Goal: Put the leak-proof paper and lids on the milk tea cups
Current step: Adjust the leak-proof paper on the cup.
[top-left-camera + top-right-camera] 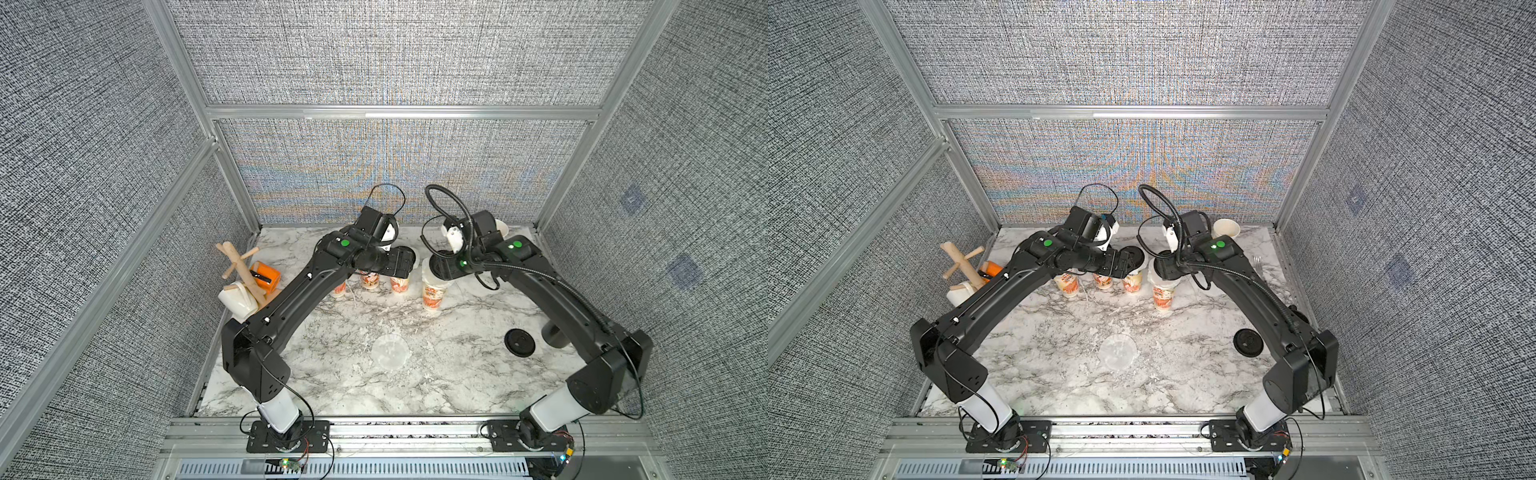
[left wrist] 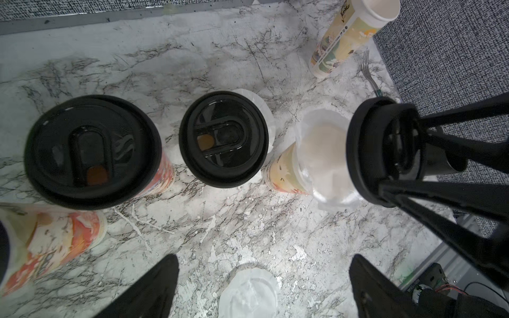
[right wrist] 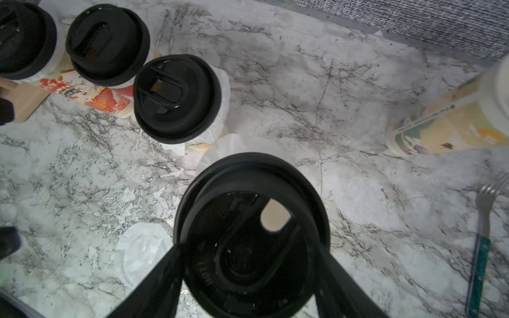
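Note:
Four milk tea cups stand in a row. Three wear black lids, e.g. the lidded cup and its neighbour. The fourth cup has a leak-proof paper lying over its mouth. My right gripper is shut on a black lid just above that cup. My left gripper hangs open and holds nothing, high above the row. One loose leak-proof paper lies flat on the marble table.
An open cup with a greenish print stands at the back right, a fork near it. A spare black lid lies at the right. A wooden rack, white mug and orange object sit at the left.

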Robot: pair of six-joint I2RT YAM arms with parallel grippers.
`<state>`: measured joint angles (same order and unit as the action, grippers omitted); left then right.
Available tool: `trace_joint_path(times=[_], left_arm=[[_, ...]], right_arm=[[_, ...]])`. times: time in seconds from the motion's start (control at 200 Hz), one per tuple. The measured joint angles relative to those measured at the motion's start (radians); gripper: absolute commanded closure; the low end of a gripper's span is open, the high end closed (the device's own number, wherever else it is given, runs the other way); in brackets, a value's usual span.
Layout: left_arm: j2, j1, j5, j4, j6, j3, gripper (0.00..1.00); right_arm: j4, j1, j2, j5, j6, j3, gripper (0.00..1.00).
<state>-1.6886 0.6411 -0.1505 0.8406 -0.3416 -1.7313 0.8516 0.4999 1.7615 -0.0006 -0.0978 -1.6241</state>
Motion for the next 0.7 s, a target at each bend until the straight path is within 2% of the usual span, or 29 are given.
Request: trace_joint_path(times=[0.275,0.701], left_arm=[[0.022,-0.014,0.021,0.005,-0.003,0.022,0.02],[0.037,-0.023,0.035,0.004,-0.003,0.037,0.02]], right_arm=[[0.042,0.010,0.073,0.004,0.007,-0.056,0.37],[0.063,0.011,0.081,0.037,0.007,-0.058,0.37]])
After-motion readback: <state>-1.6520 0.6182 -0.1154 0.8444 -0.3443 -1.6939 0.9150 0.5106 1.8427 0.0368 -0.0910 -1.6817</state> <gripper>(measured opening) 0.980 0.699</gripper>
